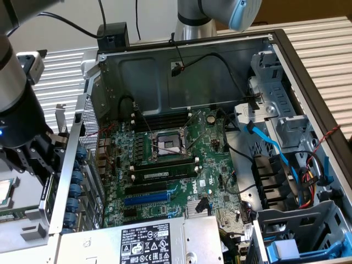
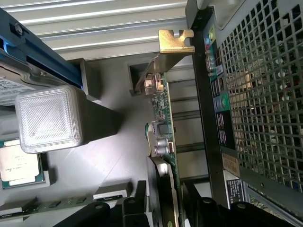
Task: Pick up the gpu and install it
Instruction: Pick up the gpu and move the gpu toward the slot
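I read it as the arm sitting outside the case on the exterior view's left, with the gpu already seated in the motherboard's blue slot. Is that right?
Not quite. The blue slot is bare in the exterior view; the wrist view shows the gpu outside the case, at the gripper. The placing of the arm is right.

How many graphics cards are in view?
1. The gpu is outside the computer case, beside its perforated rear wall. None sits in the slots seen on the motherboard; the power supply may hide more.
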`<state>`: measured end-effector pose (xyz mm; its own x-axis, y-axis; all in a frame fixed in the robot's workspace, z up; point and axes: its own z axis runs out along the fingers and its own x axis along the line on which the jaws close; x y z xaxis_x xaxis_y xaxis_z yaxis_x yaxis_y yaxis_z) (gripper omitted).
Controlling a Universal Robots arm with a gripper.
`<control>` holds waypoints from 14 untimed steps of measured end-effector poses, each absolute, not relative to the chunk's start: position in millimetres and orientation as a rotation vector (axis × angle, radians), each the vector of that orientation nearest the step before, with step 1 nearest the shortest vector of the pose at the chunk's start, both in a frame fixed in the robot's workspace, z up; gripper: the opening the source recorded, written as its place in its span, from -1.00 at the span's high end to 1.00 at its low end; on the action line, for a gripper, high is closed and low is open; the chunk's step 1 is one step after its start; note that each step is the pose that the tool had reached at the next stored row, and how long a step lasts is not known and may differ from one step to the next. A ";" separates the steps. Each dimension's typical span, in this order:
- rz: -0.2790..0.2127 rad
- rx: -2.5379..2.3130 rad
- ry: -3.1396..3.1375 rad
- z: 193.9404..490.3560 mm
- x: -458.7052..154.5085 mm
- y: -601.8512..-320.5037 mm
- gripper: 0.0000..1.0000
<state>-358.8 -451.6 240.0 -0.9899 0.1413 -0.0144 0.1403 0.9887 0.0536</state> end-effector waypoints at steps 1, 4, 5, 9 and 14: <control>0.082 0.221 3.115 239.7 -358.9 -451.4 0.15; 0.082 0.221 3.114 238.6 -359.0 -451.1 0.29; 0.082 0.221 3.114 237.9 -359.1 -450.9 0.29; 0.082 0.221 3.114 235.2 -359.4 -450.4 0.29; 0.082 0.221 3.114 234.9 -359.4 -450.4 0.40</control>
<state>-359.4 -450.4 234.9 -0.9899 0.1413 -0.0145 0.1404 0.9886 0.0537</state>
